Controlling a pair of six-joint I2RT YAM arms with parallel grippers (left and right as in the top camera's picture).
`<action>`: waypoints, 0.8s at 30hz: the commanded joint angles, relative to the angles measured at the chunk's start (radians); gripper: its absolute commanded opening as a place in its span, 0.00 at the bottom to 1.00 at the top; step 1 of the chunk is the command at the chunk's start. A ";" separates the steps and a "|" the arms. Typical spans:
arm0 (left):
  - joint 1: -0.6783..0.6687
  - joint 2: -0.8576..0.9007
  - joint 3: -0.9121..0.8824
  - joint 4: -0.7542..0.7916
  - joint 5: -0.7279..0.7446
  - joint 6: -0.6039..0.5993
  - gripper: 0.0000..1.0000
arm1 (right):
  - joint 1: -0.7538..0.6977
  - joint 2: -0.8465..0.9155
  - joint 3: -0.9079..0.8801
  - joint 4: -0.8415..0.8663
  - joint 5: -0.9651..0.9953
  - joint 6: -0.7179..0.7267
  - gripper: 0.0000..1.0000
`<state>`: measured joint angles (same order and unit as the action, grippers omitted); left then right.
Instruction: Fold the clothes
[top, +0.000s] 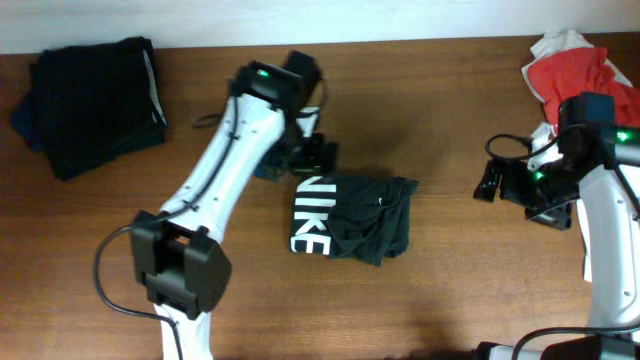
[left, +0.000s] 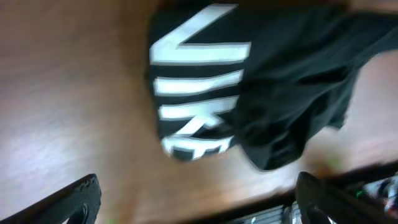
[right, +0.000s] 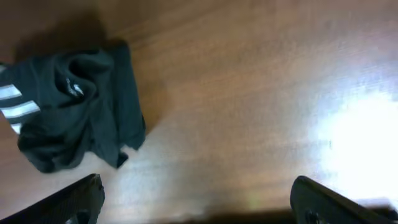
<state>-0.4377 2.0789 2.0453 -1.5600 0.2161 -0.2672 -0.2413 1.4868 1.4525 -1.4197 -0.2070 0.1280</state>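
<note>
We log left fingers (left: 81, 199) spread, empty, arm stretched just beyond the T-shirt (top: 350, 215); right fingers (right: 323, 199) spread too, well right of it.

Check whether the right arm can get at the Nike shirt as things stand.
Probably yes. Only bare table lies between the right tool and the shirt. The tool is open and empty, facing the shirt's near edge, so the way looks free.

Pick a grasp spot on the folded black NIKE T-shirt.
On the black NIKE T-shirt, probably the rumpled right edge, from the right with the right end effector: loose folds bunch up there, while the lettered left edge lies flat on the wooden table.
</note>
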 joint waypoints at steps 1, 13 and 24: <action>-0.038 -0.032 -0.055 -0.008 0.143 0.195 0.99 | 0.005 -0.014 0.010 0.015 0.010 0.007 0.99; -0.260 -0.032 -0.439 0.380 0.233 0.211 0.62 | 0.005 -0.014 0.010 0.014 0.009 0.008 0.99; -0.454 -0.032 -0.438 0.453 0.233 0.155 0.09 | 0.005 -0.014 0.010 0.014 0.009 0.008 0.99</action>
<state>-0.8322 2.0655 1.6108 -1.1206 0.4347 -0.0795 -0.2413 1.4864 1.4525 -1.4052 -0.2066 0.1318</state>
